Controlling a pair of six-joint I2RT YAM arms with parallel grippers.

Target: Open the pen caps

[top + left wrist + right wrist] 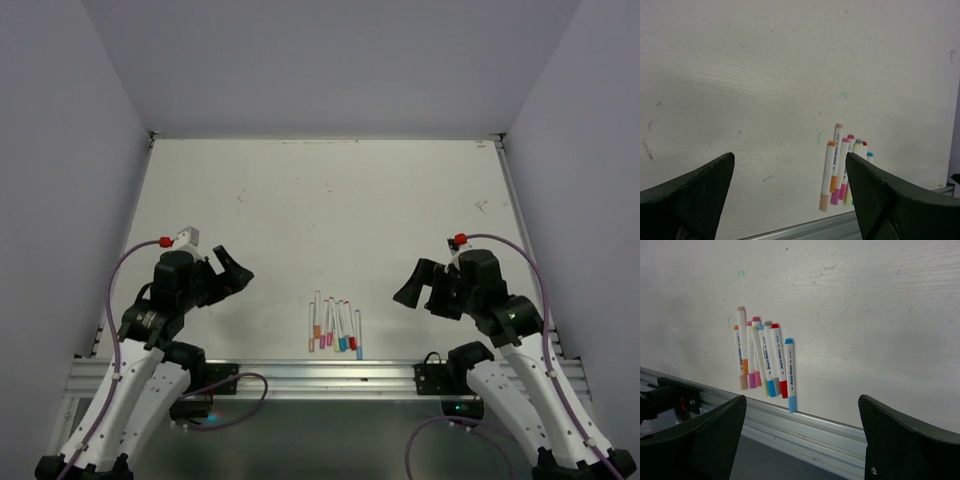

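Note:
Several white-barrelled pens [335, 328] lie side by side near the table's front edge, midway between the arms. They also show in the left wrist view [840, 167] and the right wrist view [762, 355]. Every pen I can see has its cap on at the near end: a light blue cap [792, 403], a red cap [783, 388], an orange cap [833, 183] and a pink cap [835, 196]. My left gripper [230, 272] [789, 160] is open and empty, left of the pens. My right gripper [410, 285] [801, 400] is open and empty, right of them.
An aluminium rail [330, 372] runs along the table's near edge just below the pens. Grey walls enclose the white table [330, 210] on three sides. Purple cables with red connectors [165, 241] [460, 238] loop off each arm.

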